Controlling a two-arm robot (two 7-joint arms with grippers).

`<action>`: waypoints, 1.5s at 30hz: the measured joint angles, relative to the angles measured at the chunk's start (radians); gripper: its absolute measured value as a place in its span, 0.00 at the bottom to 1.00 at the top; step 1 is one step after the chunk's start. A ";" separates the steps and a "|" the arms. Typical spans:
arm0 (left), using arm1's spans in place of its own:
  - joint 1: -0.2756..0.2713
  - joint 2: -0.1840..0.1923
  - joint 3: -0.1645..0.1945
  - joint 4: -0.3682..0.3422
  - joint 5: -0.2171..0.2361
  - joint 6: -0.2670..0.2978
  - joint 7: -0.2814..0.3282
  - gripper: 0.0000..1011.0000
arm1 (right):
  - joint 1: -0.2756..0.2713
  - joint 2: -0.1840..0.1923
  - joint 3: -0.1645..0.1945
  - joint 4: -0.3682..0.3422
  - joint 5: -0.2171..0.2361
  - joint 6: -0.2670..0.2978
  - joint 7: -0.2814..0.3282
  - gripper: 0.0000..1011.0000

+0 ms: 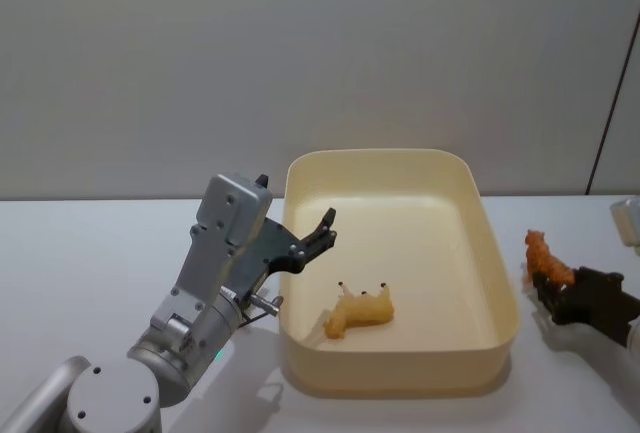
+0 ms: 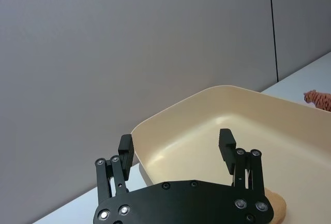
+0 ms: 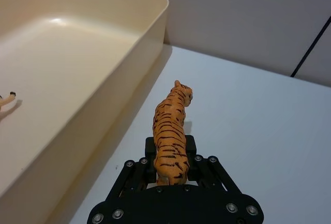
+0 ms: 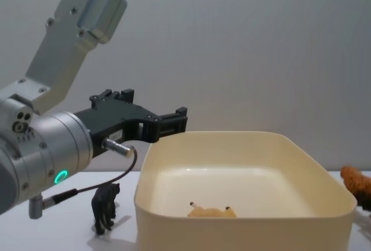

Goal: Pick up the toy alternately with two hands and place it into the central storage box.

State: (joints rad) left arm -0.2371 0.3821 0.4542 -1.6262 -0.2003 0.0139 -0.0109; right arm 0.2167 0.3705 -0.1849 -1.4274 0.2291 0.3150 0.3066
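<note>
The cream-yellow central storage box (image 1: 400, 168) stands in the middle of the white table. A yellow toy animal (image 1: 360, 311) lies on its side in the box, toward the front. My left gripper (image 1: 325, 228) hangs open and empty over the box's left rim; the left wrist view shows its fingers (image 2: 226, 144) spread above the box's wall (image 2: 170, 113). Just right of the box, my right gripper (image 1: 565, 298) is shut on an orange striped tiger toy (image 3: 170, 131). The tiger (image 1: 548, 258) stands upright between the fingers.
A small black animal figure (image 4: 105, 207) stands on the table left of the box (image 4: 243, 146), below my left arm. A plain grey wall runs behind the table. A pale object (image 1: 628, 221) sits at the far right edge.
</note>
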 joint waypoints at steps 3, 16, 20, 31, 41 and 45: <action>0.000 0.000 0.000 0.000 0.000 0.000 0.000 0.99 | -0.005 0.002 0.004 -0.010 0.004 -0.028 -0.015 0.28; 0.000 0.000 0.000 0.000 0.000 0.000 0.000 0.99 | 0.009 0.006 0.019 -0.062 0.009 -0.134 -0.043 0.28; 0.000 0.000 0.000 0.000 0.000 0.000 0.000 0.99 | 0.027 0.002 0.019 -0.071 0.007 -0.152 -0.021 0.28; 0.000 0.000 0.000 0.000 0.000 0.000 0.000 0.99 | 0.105 -0.027 -0.003 -0.055 -0.010 -0.153 0.093 0.28; 0.000 0.000 0.000 0.000 0.000 0.000 0.000 0.99 | 0.192 -0.073 -0.042 0.010 -0.042 -0.079 0.208 0.28; 0.000 0.000 0.000 0.000 0.000 0.000 0.000 0.99 | 0.226 -0.093 -0.060 0.048 -0.060 -0.043 0.249 0.28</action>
State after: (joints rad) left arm -0.2371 0.3821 0.4542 -1.6262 -0.2004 0.0139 -0.0109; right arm 0.4426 0.2779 -0.2448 -1.3795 0.1691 0.2721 0.5552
